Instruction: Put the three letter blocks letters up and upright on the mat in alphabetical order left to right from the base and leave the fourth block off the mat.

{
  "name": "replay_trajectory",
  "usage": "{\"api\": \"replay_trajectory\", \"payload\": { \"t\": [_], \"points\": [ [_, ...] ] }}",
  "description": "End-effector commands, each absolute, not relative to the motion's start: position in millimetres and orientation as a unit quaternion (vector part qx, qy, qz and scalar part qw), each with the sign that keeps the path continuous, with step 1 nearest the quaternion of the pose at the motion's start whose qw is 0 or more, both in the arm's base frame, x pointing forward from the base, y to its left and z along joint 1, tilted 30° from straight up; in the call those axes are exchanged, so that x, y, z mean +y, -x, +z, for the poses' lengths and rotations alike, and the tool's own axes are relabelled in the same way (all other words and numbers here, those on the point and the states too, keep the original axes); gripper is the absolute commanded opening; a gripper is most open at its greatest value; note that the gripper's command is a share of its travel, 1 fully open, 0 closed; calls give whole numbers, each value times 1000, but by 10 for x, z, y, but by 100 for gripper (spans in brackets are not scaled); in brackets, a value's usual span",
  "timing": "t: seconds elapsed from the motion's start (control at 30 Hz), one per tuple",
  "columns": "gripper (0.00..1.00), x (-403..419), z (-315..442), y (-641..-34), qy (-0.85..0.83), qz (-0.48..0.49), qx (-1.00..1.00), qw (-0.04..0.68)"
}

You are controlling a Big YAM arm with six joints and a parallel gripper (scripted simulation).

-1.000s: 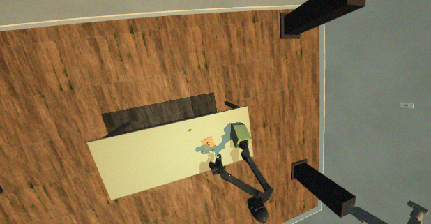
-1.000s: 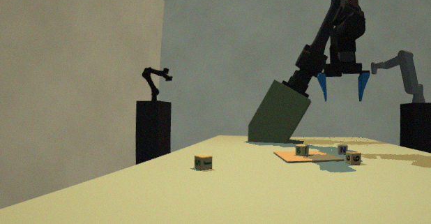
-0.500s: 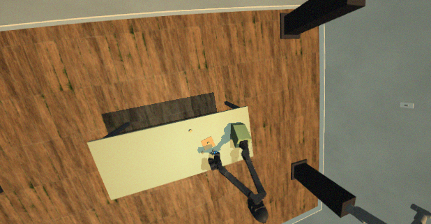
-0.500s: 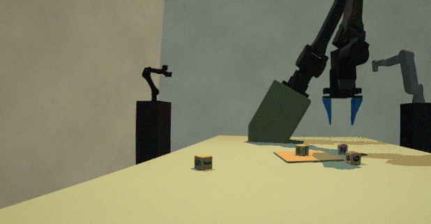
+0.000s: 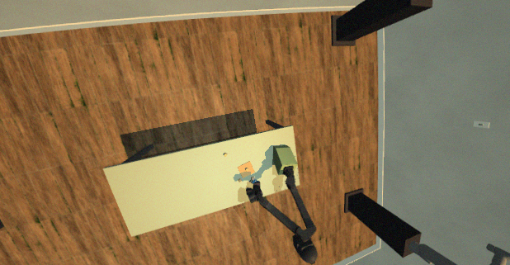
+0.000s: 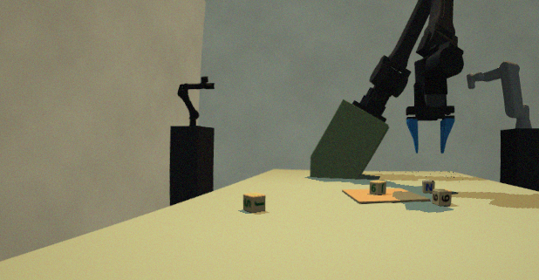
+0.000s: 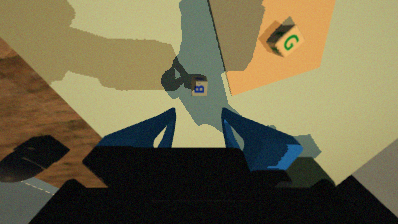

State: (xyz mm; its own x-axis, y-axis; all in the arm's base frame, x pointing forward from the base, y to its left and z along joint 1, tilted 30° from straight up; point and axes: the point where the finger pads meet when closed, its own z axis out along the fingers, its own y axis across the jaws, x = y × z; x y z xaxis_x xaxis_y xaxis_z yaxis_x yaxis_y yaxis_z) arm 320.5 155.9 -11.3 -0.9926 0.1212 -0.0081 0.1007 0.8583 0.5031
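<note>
The orange mat (image 7: 280,45) lies flat on the table and also shows in the exterior view (image 6: 385,195). A block with a green G on top (image 7: 283,38) sits on the mat (image 6: 378,187). A block with a blue B on top (image 7: 199,86) lies on the table just off the mat's edge. In the exterior view, two blocks lie right of the mat: one with a blue N on its side (image 6: 428,187) and one with a dark digit on its side (image 6: 441,197). My gripper (image 7: 198,112) (image 6: 429,151) hangs high above the B block, partly open and empty.
A fourth block (image 6: 254,202) lies alone, far from the mat towards the table's middle. My green base box (image 6: 349,141) stands behind the mat. The table edge and the wooden floor are close on the left of the wrist view (image 7: 30,115).
</note>
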Motion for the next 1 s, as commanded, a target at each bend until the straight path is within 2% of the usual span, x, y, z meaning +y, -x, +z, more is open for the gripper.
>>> {"api": "replay_trajectory", "payload": {
  "t": [0.0,0.97],
  "points": [
    [57,1507,-41,-3369,-72,263,962,35],
    [57,1589,-120,-3312,-63,262,963,29]
  ]
}}
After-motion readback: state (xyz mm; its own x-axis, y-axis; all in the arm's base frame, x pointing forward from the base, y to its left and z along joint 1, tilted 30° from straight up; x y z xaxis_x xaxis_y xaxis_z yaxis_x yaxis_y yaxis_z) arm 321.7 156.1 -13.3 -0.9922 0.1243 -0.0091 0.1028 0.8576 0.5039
